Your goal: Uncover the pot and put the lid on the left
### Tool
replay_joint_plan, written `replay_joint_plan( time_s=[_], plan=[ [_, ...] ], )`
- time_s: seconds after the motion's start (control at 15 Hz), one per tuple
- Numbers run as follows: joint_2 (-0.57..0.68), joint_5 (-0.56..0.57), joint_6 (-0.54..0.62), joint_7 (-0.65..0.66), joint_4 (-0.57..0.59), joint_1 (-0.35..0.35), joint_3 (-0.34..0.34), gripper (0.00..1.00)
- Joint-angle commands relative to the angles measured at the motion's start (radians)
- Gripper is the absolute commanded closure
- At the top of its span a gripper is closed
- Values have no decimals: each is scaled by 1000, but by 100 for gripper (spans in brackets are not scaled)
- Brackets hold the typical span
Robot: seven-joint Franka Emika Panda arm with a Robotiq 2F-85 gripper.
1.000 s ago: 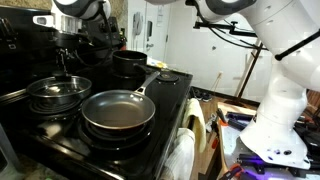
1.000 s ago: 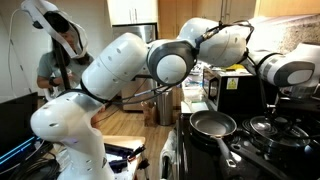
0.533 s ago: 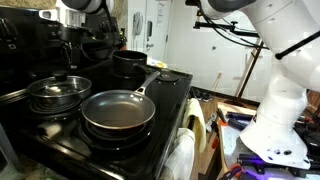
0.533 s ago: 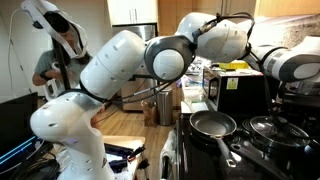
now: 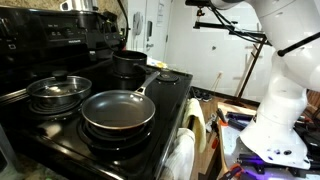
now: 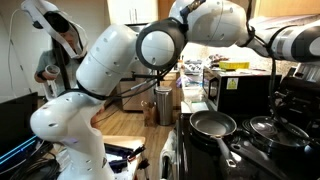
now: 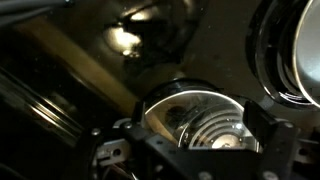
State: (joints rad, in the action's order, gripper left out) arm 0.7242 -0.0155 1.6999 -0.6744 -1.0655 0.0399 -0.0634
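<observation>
The lid (image 5: 57, 90) lies on a pan on the stove, just beside the frying pan (image 5: 118, 110) in an exterior view, well apart from the pot (image 5: 130, 66), which appears uncovered. The hand (image 7: 187, 135) is held above it, fingers spread, nothing gripped. The lid is judged stiff, light and slippery on its dome; any regrasp is best made at the knob (image 5: 58, 77).

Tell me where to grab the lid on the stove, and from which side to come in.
Grip the small dark knob at the centre of the lid, coming straight down from above. The lid lies level and domed, so its smooth rim offers the fingers little to catch, while the knob stands up clear. The frying pan sits close beside it, which would probably cramp a sideways approach.
</observation>
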Motion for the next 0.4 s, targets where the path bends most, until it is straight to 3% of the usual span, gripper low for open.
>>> replay_joint_plan(
  time_s=[0.0, 0.13, 0.2, 0.33],
  plan=[
    [-66, -31, -15, 130, -89, -4, 15, 0],
    [-91, -62, 49, 216, -146, -7, 23, 0],
    [-26, -12, -7, 152, -41, -17, -9, 0],
    [-27, -10, -2, 161, -48, -17, -11, 0]
  ],
)
